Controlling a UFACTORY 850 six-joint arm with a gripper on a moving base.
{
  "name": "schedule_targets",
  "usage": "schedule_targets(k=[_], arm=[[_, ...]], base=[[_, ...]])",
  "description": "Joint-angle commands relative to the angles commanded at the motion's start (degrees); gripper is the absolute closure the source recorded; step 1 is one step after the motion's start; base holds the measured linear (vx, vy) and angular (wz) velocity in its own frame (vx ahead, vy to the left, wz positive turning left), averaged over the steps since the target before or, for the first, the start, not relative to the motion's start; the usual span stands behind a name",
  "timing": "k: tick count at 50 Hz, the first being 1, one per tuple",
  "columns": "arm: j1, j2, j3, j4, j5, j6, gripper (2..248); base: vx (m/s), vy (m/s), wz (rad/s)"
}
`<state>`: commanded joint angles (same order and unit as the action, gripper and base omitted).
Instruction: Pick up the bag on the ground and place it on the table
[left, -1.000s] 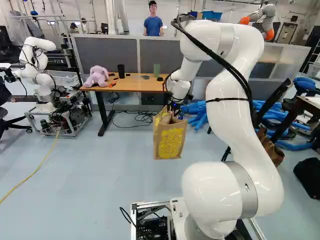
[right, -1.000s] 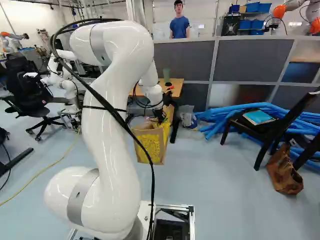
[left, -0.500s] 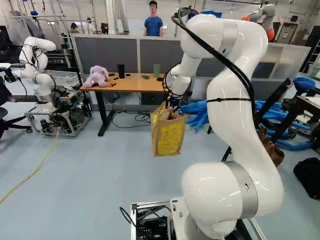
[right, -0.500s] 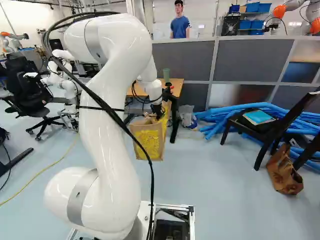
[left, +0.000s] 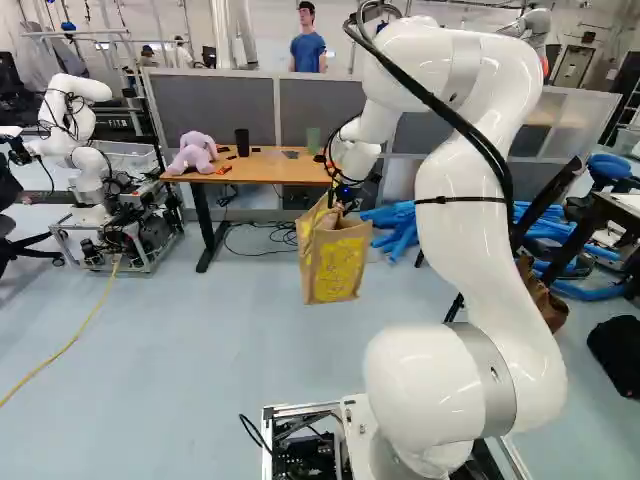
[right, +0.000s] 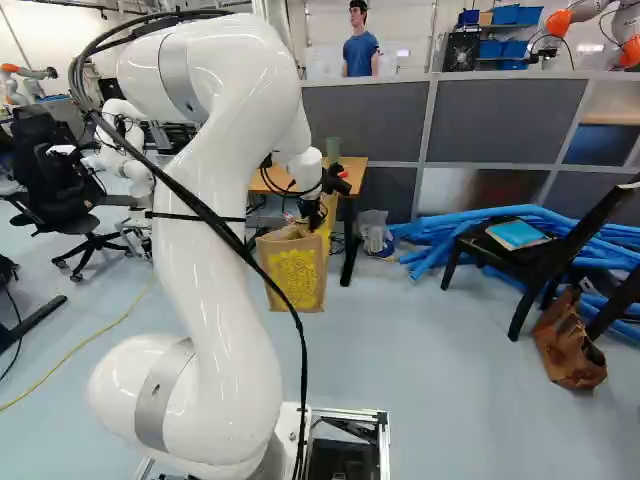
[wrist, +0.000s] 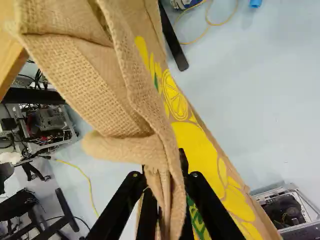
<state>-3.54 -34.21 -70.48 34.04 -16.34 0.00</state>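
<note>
hanging from the black fingers (right: 314, 212) of the white arm (left: 470, 230), the bag (left: 334, 268) is a boxy, upright thing of coarse tan cloth, near the front of the bench (left: 262, 166) and lower than its top. the wrist view shows the fingers (wrist: 202, 205) clamped on a folded strip of that cloth, pinched from both sides, the weave rough like burlap and the edges softly rolled. bright yellow shapes run down the bag's side, among them a round citrus slice with ribbed segments and touches of green.

the bench has a smooth, flat wooden top on dark, straight legs. on it sit a plush toy (left: 194, 152), pink and rounded with floppy ears, a black cylinder (left: 242, 142) and a green, straight-sided cup (left: 313, 138). long blue tubes (right: 450, 235) lie heaped on the floor (right: 430, 370), behind a dark chair (right: 540, 260) that carries a flat turquoise book (right: 517, 234). beside the chair slumps a creased brown sack (right: 568, 342). a thin yellow cable (left: 75, 338) curves across the floor towards another robot (left: 82, 150), white and round-jointed.
</note>
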Motion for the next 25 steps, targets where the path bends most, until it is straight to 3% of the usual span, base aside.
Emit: schedule_targets(k=[25], arm=[[0.2, 3.4, 0.4, 0.0, -0.1, 0.0, 217]], base=[[0.000, 0.000, 0.000]])
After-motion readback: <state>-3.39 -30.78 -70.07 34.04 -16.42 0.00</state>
